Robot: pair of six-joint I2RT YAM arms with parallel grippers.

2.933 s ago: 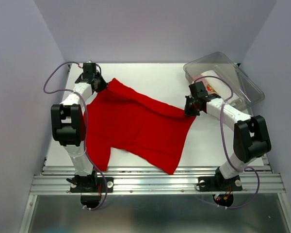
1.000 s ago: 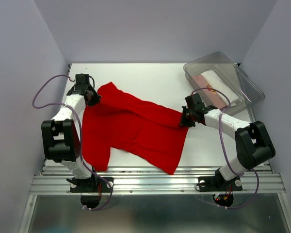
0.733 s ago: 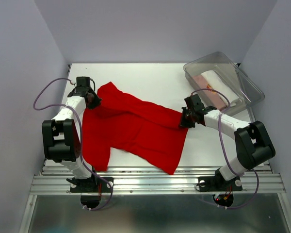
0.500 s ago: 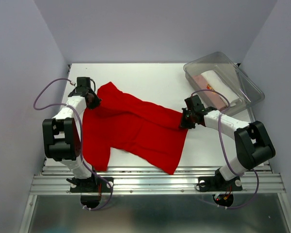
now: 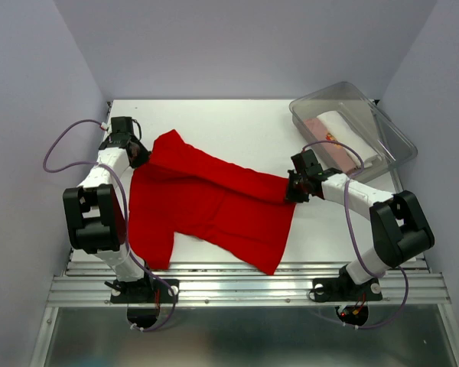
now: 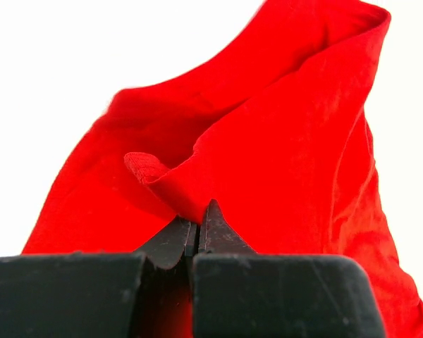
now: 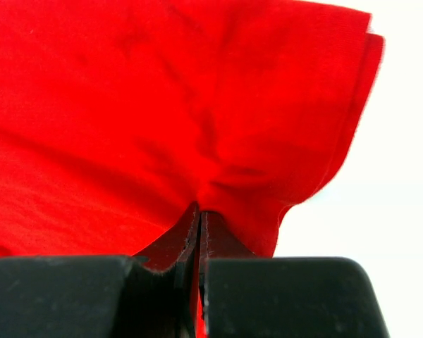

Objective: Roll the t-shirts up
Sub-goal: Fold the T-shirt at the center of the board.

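Note:
A bright red t-shirt (image 5: 210,202) lies spread across the white table, stretched between both arms. My left gripper (image 5: 140,155) is shut on its far-left edge; in the left wrist view the cloth (image 6: 268,141) bunches right at the closed fingertips (image 6: 213,220). My right gripper (image 5: 291,188) is shut on the shirt's far-right corner, and the red cloth (image 7: 162,105) puckers at its tips (image 7: 206,220) in the right wrist view. A white rolled t-shirt (image 5: 344,126) and a pale pink one (image 5: 322,130) lie in the clear bin.
A clear plastic bin (image 5: 392,145) stands at the back right of the table (image 5: 237,122), close behind my right arm. The shirt's lower hem lies close to the metal rail (image 5: 245,281) along the near edge. Grey walls close in both sides.
My left gripper has pulled its edge of the red shirt a little further left and toward the near edge. The right gripper has stayed nearly still, holding its corner.

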